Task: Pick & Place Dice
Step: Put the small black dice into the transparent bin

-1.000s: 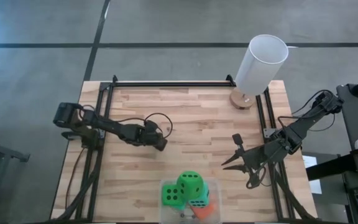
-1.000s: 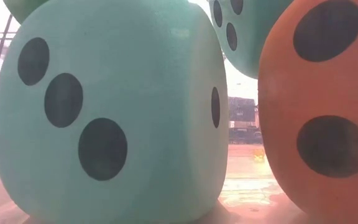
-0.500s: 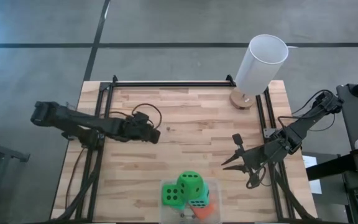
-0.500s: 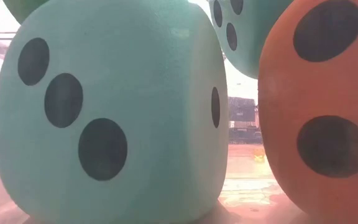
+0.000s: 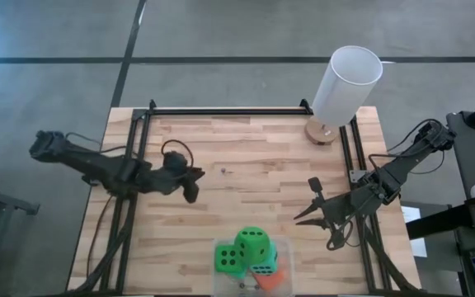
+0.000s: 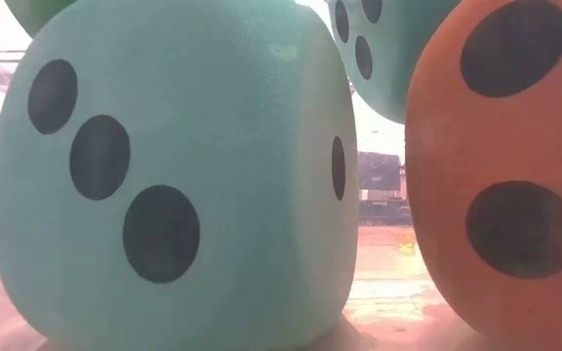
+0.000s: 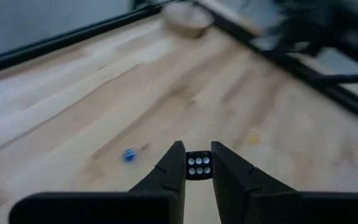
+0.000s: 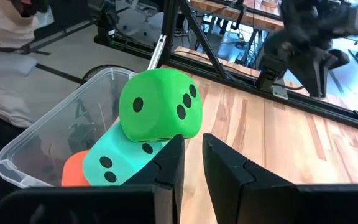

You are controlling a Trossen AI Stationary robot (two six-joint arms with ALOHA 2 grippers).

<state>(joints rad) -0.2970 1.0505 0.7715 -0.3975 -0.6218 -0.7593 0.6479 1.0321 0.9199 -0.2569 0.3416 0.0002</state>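
Note:
Large soft dice sit piled in a clear bin (image 8: 55, 124) at the table's near edge: a bright green one (image 8: 160, 106) on top of a teal one (image 8: 120, 163), with an orange-red one (image 8: 73, 169) beneath. From above I see two green dice (image 5: 254, 243) (image 5: 228, 258). The low view is filled by a teal die (image 6: 164, 175) and the orange-red die (image 6: 505, 166). My left gripper (image 5: 192, 195) is over the table's left half, shut on a tiny black die (image 7: 197, 165). My right gripper (image 5: 303, 216) hovers right of the bin, slightly open and empty (image 8: 192, 142). My left gripper pinches the tiny black die (image 7: 197, 165) between its two fingers near their free ends, the face with several white pips turned to the wrist camera. The die looks lifted off the wood. From which side the fingers come, I cannot tell.
A small blue die (image 7: 128, 155) and a small yellow bit (image 7: 252, 139) lie on the wood beyond the left gripper. A white cylinder (image 5: 346, 82) on a round wooden base (image 5: 322, 132) stands at the far right corner. Black rails (image 5: 221, 110) frame the table.
My left arm has drawn back, and its gripper has moved toward the table's left edge. The right arm and the dice in the bin have kept still.

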